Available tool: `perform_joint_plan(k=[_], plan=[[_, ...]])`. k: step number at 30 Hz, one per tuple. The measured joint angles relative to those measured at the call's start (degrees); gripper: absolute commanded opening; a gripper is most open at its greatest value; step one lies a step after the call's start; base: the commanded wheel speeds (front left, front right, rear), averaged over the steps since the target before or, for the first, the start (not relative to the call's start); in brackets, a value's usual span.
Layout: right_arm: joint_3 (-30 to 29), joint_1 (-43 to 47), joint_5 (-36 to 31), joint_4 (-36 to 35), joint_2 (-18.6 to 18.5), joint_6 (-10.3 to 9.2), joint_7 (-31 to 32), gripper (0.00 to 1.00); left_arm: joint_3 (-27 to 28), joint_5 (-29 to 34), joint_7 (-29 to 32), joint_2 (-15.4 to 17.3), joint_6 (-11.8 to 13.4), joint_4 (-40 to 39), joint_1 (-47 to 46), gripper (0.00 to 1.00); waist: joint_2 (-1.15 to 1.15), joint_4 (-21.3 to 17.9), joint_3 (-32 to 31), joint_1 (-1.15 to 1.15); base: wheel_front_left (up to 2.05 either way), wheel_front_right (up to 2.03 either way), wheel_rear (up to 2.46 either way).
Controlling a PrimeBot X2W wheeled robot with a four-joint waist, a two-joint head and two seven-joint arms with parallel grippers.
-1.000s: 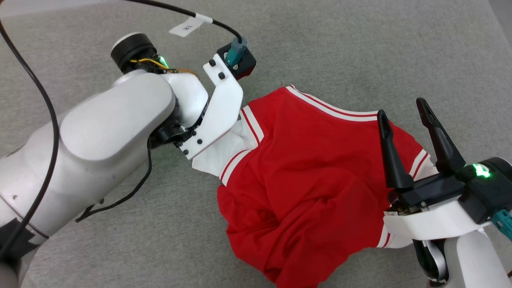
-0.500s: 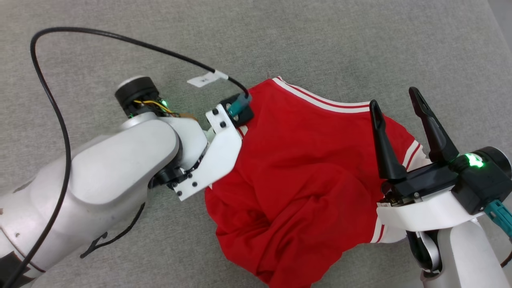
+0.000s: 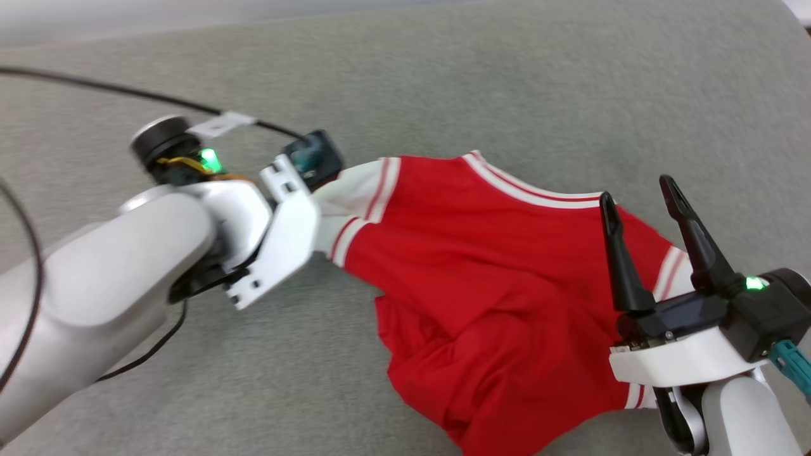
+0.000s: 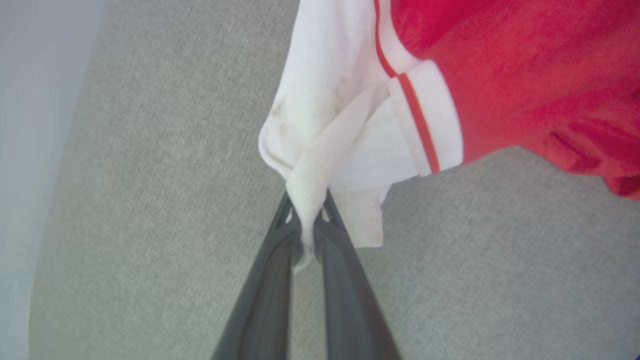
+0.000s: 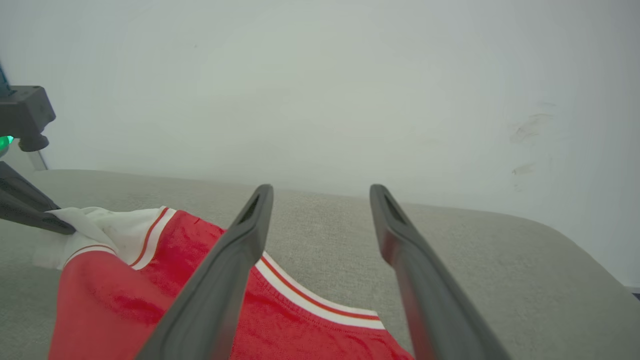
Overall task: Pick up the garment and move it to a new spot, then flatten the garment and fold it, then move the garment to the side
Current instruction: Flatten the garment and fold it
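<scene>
While the right gripper (image 3: 635, 190) is hovering nearest, dark fingers (image 3: 619, 253) spread wide and holding nothing, the crumpled red jersey-style garment (image 3: 481, 266) with white sleeves and striped trim is lying beneath it on the grey woven fabric surface (image 3: 507, 82); further out, the left gripper (image 4: 306, 225) is pinching one white sleeve (image 4: 325, 100), jaws narrow on cloth; a pale wall (image 5: 320, 75) is standing behind.

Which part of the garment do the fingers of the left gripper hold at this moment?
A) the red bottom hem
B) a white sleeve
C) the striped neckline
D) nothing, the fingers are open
B: in the left wrist view the left gripper has its fingers shut on a bunched fold of the white sleeve of the garment.
</scene>
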Motion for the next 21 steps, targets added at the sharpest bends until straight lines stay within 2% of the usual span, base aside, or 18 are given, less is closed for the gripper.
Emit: perform_joint_plan(k=[5, 10, 13, 17, 18, 19, 21], plan=[[-0.4, 0.9, -0.1, 0.2, -0.4, 0.01, 0.0, 1.0, -0.1, -1.9, -2.8, 4.9, 0.0, 0.8, 5.6, 0.0, 0.0, 3.8, -2.3, 0.0, 0.0, 0.0, 0.0], [-0.1, 1.4, -0.1, 0.9, -0.7, 0.0, 0.0, 1.0, 0.0, -4.3, -4.7, 8.9, 2.0, 1.7, 12.2, 0.0, 0.0, 6.1, -4.1, 0.0, 0.0, 0.0, 0.0], [0.1, 1.6, -0.1, 1.2, -0.9, 0.0, 0.0, 1.0, 0.0, -6.7, -5.3, 10.3, 3.1, 2.6, 17.2, 0.0, 0.0, 6.5, -4.6, -0.01, 0.0, 0.0, 0.0], [0.1, 2.2, -0.1, 1.6, -0.9, 0.0, 0.0, 1.0, 0.3, -8.5, -5.6, 10.6, 4.1, 3.3, 20.5, 0.0, 0.0, 6.4, -4.9, 0.0, 0.0, 0.0, 0.0], [0.0, 2.3, -0.1, 1.8, -0.9, 0.0, 0.0, 1.0, 0.4, -9.0, -6.0, 10.5, 4.4, 3.6, 20.8, 0.45, 0.0, 6.4, -5.0, 0.0, 0.0, 0.0, 0.0], [-0.1, 2.4, -0.1, 1.8, -0.9, 0.0, 0.0, 1.0, 0.7, -9.6, -6.6, 10.2, 4.7, 4.0, 21.3, 1.0, 0.0, 6.3, -5.2, 0.0, 0.0, 0.0, 0.0], [-0.1, 2.8, -0.1, 2.0, -0.9, 0.0, 0.0, 1.0, 1.2, -9.6, -7.8, 10.0, 4.9, 4.3, 21.7, 1.0, 0.0, 6.4, -5.6, 0.0, 0.0, 0.0, 0.0]])
